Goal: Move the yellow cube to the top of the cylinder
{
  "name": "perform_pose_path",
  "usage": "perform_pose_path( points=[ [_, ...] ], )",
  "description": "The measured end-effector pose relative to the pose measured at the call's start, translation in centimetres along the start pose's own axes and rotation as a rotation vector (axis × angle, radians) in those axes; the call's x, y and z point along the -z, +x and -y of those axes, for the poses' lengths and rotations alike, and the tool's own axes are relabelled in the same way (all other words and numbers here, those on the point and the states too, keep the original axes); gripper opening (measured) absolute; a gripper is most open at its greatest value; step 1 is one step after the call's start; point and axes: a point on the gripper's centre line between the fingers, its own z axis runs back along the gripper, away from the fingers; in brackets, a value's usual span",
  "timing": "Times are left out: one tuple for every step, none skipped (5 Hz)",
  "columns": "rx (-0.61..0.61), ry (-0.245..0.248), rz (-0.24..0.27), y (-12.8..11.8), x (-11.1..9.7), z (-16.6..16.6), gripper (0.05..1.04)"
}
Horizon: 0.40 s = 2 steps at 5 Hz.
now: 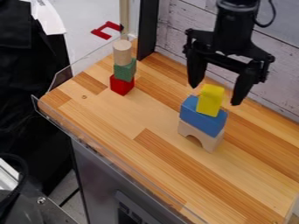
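Observation:
The yellow cube (210,100), a somewhat tall block, stands on a blue block (202,115), which lies across a pale wooden arch (200,136) on the right half of the table. My gripper (215,93) hangs open around the upper part of the yellow block, one finger to each side with gaps between. The pale wooden cylinder (123,52) stands upright at the back left, on top of a green block (125,70) that rests on a red cube (122,85).
The wooden table (125,127) has a clear raised guard (105,151) along its front left edge. A white plank wall (175,33) and a black post (148,28) border the back. Beyond the table lies a red bracket-shaped piece (103,30).

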Motion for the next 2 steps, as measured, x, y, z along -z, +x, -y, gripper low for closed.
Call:
perform_pose_path(
  points=[
    [-0.012, -0.008, -0.008, 0.42, 0.16, 0.26, 1.001],
    [-0.026, -0.001, -0.032, 0.57, 0.72, 0.24, 1.001]
  ],
)
